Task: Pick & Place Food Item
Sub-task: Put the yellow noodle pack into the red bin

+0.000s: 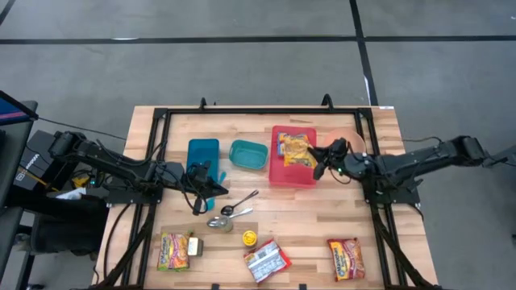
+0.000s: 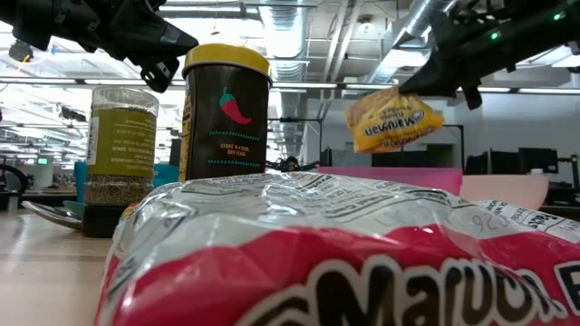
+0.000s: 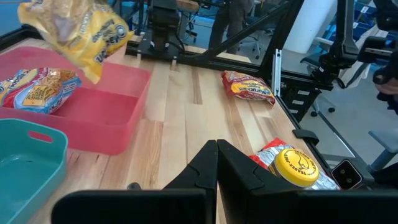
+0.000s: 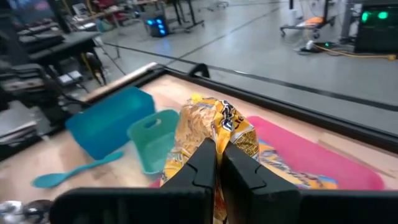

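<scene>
A yellow noodle packet [image 4: 211,134] hangs pinched in the right tool [image 4: 216,163], above the right edge of the red bin [image 1: 284,173], where another packet [image 1: 293,147] lies. The left tool [image 1: 201,199], pressed together, hovers by the blue container [image 1: 202,153] over the wooden surface [image 1: 306,217].

A red noodle packet [image 2: 362,263] fills the low view, cut off by its edges

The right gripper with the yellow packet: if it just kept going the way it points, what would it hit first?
Probably the small teal bin, just past the red bin. The right gripper, holding the yellow noodle packet, points that way, though depth is unclear.
</scene>
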`<state>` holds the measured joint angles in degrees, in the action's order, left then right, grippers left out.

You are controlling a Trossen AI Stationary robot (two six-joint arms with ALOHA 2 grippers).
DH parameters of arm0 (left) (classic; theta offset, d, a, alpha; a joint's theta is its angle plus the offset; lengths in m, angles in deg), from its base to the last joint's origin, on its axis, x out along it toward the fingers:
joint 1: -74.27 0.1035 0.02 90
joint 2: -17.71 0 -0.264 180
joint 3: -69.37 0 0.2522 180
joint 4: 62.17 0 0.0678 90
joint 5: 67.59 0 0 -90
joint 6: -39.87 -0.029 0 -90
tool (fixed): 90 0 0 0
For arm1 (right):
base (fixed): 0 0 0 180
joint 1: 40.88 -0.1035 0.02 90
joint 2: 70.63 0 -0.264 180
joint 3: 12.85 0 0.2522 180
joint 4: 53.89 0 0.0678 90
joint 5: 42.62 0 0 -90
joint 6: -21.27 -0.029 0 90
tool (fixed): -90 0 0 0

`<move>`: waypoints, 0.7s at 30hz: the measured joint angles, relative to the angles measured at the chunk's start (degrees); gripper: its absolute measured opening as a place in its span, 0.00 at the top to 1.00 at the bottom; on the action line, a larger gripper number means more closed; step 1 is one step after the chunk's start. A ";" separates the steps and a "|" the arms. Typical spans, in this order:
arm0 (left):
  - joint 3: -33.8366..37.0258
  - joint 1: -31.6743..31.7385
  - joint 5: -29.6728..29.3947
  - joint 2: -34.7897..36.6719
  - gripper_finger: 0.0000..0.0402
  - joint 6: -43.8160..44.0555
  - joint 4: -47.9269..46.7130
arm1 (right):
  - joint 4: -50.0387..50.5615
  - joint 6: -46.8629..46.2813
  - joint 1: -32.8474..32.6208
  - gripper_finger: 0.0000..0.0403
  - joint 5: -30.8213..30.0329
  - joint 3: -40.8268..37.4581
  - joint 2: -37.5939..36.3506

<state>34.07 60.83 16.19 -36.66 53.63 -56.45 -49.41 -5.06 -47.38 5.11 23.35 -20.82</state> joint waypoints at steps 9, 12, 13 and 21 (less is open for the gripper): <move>0.00 0.00 -0.17 0.00 1.00 0.00 0.00 | 0.64 3.66 6.05 0.98 8.80 0.00 0.13; 0.00 0.02 -0.28 0.00 1.00 0.00 -0.01 | 0.92 3.80 6.78 0.98 9.47 0.00 0.93; 0.00 0.02 -0.28 -0.02 1.00 0.00 -0.01 | 1.13 3.76 6.80 0.98 9.51 -0.02 1.46; -0.01 0.01 -0.25 -0.01 1.00 0.00 -0.02 | -3.32 1.44 7.05 0.98 10.32 -0.20 9.39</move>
<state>34.07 60.84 15.95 -36.66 53.63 -56.47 -52.73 -3.62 -40.33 15.43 23.15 -11.44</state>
